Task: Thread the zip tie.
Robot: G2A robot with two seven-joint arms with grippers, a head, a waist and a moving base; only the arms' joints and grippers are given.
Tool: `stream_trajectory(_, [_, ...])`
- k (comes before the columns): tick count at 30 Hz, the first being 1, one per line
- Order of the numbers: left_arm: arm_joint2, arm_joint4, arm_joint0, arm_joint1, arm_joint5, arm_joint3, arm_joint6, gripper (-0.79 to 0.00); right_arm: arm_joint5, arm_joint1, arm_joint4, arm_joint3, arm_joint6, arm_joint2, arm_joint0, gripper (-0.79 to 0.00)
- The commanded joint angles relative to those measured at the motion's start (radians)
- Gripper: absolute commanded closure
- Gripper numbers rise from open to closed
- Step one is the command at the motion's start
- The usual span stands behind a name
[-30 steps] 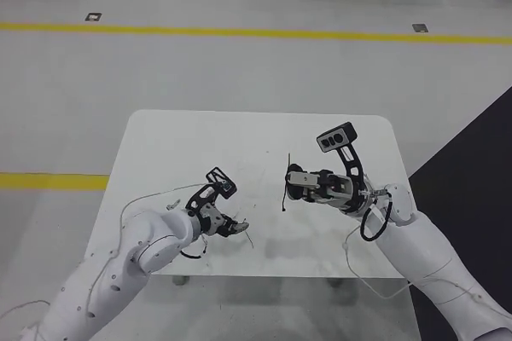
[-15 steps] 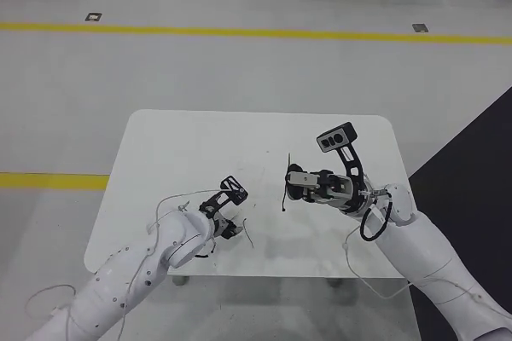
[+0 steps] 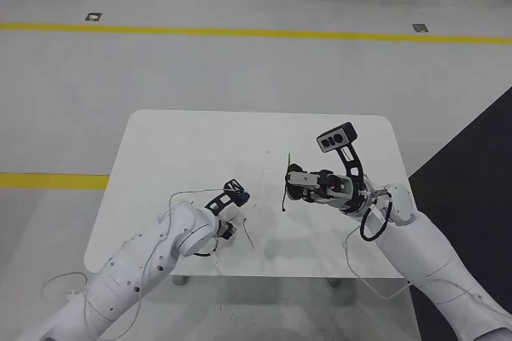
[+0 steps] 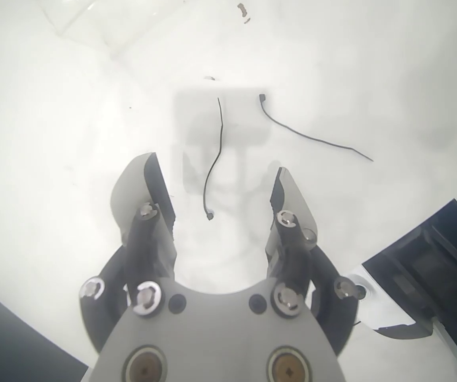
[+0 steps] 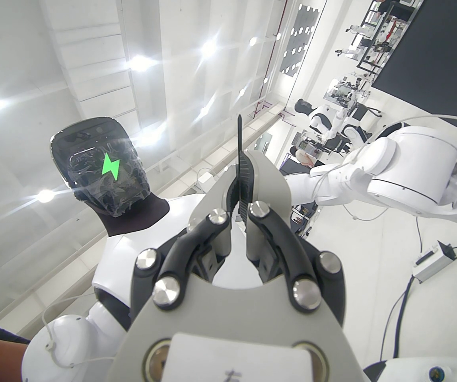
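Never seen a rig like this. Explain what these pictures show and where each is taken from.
This is a two-armed robot at a white table. One picture looks down from above its arms; the other two come from cameras on its wrists. The left gripper hangs open over the table, where a near zip tie and a far zip tie lie loose. The right gripper is shut on a third zip tie, lifted off the table; that camera points up at the ceiling.
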Motion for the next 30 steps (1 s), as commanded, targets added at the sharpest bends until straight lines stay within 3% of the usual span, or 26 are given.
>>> stream_trajectory(1, [0.0, 0.007, -0.002, -0.005, 0.002, 0.006, -0.001, -0.443, 0.0, 0.0, 0.0, 0.0, 0.0, 0.0, 0.0, 0.0])
stream_trajectory(4, [0.0, 0.014, -0.001, -0.011, 0.008, 0.013, -0.002, -0.446, 0.0, 0.0, 0.0, 0.0, 0.0, 0.0, 0.0, 0.0])
stream_trajectory(6, [-0.005, 0.003, -0.004, -0.015, 0.001, 0.02, -0.005, -0.391, 0.0, 0.0, 0.0, 0.0, 0.0, 0.0, 0.0, 0.0])
stream_trajectory(30, [-0.034, 0.01, -0.001, -0.05, -0.02, 0.069, -0.039, -0.28, 0.0, 0.0, 0.0, 0.0, 0.0, 0.0, 0.0, 0.0])
